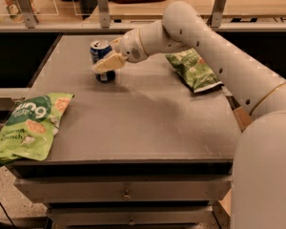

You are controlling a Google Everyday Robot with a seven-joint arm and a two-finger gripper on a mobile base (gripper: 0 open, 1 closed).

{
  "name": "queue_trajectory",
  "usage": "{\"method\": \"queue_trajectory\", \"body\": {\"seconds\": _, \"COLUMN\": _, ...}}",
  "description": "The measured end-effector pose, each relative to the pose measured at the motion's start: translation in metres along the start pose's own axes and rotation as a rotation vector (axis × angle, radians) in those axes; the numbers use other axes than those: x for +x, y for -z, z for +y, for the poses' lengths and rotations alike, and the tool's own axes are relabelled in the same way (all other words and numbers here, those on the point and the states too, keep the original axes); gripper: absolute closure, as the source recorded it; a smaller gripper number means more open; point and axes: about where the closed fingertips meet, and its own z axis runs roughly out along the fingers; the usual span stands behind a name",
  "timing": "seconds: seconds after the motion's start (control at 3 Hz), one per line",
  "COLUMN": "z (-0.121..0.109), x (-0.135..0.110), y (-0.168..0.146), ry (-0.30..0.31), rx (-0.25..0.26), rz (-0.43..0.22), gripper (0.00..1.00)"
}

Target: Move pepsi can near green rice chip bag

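The robot's gripper sits at the pepsi can on the far left part of the grey bench, one cream-coloured part lying across the front of the can about halfway up. Whether the jaws have closed on the can or stand open around it cannot be told. The can stands upright, its silver top and blue upper band showing above the gripper and its base showing below.

The white arm reaches in from the right, bending over the far side of the bench. Beneath its forearm, at the far right, lies a smaller, darker green bag.

The green rice chip bag lies flat at the near left corner, hanging partly over the bench's left edge, well apart from the can. Two drawer fronts run below the bench's near edge.
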Motion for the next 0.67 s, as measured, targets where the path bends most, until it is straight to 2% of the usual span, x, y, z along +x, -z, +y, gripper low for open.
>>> {"method": "queue_trajectory", "body": {"seconds": 0.33, "z": 0.004, "x": -0.002, "y": -0.008, "ry": -0.022, "rx": -0.033, "rz": -0.008, "gripper": 0.62}}
{"method": "queue_trajectory", "body": {"seconds": 0.67, "z": 0.016, "x": -0.009, "y": -0.001, "ry": -0.044, "rx": -0.100, "rz": -0.014, "gripper": 0.87}}
